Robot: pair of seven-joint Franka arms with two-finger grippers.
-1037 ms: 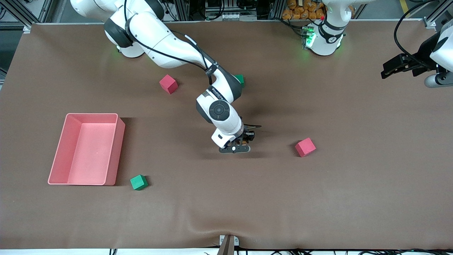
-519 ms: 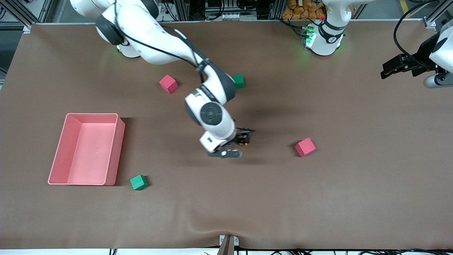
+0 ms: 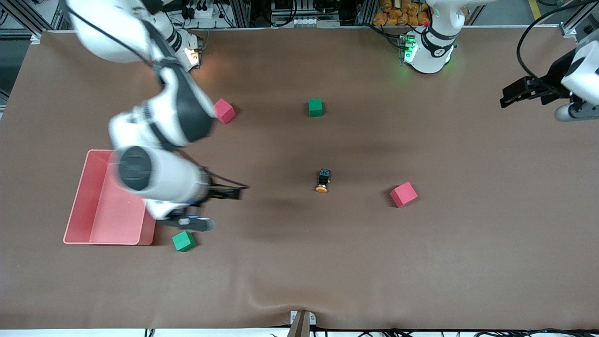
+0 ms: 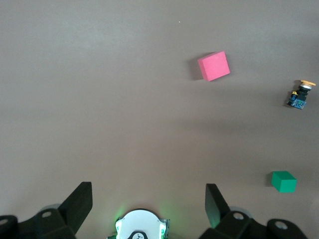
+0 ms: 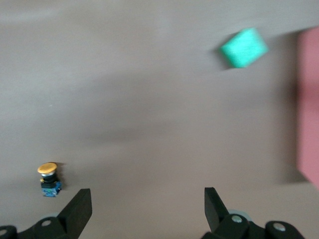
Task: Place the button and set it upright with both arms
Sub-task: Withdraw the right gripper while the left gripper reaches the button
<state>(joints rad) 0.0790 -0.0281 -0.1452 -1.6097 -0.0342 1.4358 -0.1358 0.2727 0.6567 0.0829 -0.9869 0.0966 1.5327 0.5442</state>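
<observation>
Front view shows me the button (image 3: 323, 181) lying on its side on the bare brown table (image 3: 421, 262), out in the middle, its orange cap toward the front camera and the blue-black block away from it. A red cube (image 3: 403, 194) sits near it toward the left arm's end, and a green cube (image 3: 315, 107) lies farther from the camera.

I judge the placing half done and the righting half not yet started: the button is down but not upright. The next move, as I read it, belongs to the left arm. It has to come in over the button, line its fingers across the black body, and tip the cap upward without rolling so small a part away.

My right gripper (image 3: 206, 206) is released and holds nothing. It hangs over the table just beside the pink tray (image 3: 77, 220), above another green cube (image 3: 183, 240), with the arm blurred and folded toward its own end. In the right wrist view both fingers (image 5: 79, 211) stand wide apart.

My left gripper (image 3: 522, 91) waits over the table's edge at its own end, well apart from the button, also released; its wrist view shows spread fingers (image 4: 79, 206) with the button (image 4: 300, 94) off to one margin.
</observation>
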